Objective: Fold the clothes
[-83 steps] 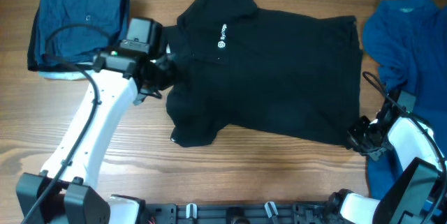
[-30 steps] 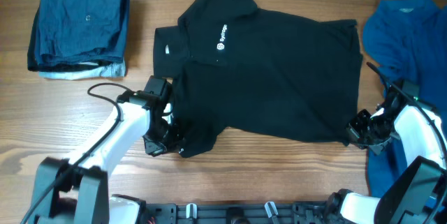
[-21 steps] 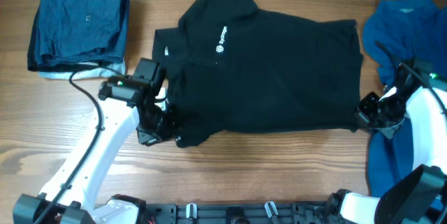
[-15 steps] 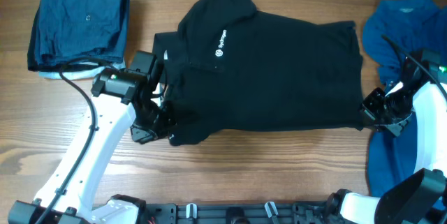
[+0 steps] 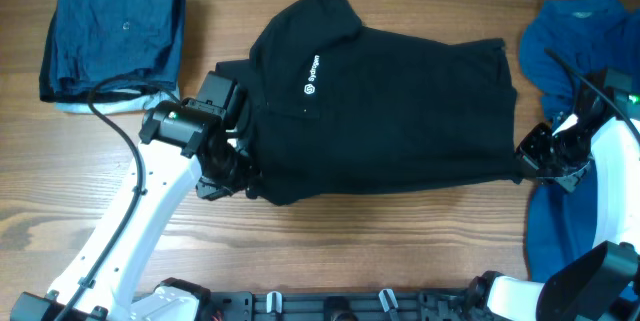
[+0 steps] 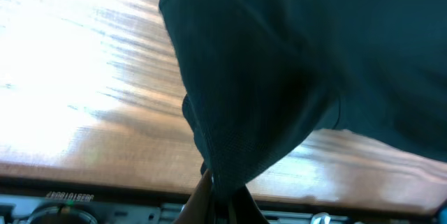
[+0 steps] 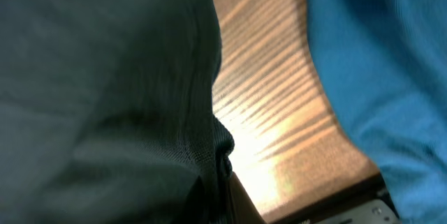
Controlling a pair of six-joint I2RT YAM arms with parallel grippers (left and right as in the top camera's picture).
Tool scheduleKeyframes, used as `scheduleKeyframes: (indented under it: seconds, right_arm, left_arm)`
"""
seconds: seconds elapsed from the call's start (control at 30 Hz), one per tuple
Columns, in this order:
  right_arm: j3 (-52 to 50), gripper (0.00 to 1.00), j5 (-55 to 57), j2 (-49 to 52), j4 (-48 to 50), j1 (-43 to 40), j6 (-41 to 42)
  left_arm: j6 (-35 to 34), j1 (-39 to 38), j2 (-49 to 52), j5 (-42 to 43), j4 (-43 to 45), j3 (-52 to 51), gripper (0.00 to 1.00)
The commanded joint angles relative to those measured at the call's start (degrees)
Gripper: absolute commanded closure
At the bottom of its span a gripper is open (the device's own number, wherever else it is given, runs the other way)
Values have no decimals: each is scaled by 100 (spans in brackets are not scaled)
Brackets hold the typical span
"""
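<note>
Across the middle of the wooden desk (image 5: 380, 251), holding the black short-sleeved collared polo shirt (image 5: 400, 101) by its near edge, jaws of left gripper (image 5: 238, 169) and right gripper (image 5: 522, 158) pinched shut on cloth, apparently mid-fold; next, probably carrying that edge evenly toward the far side.

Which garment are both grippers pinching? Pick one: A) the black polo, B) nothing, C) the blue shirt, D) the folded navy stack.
A: the left gripper and right gripper are each shut on an edge of the black polo, and both wrist views show black fabric between the fingers.
</note>
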Motion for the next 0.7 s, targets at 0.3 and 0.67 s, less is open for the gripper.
scheduleKeyframes:
  seconds: [0.3,0.67]
  right_arm:
    - [122,96,-79,649,868,20,157]
    - [116,96,-212,1207,1950,348,157]
  left_arm:
    - [160,542,599,-205,1556,396,96]
    - [334,527,1528,-584,2750,568,96]
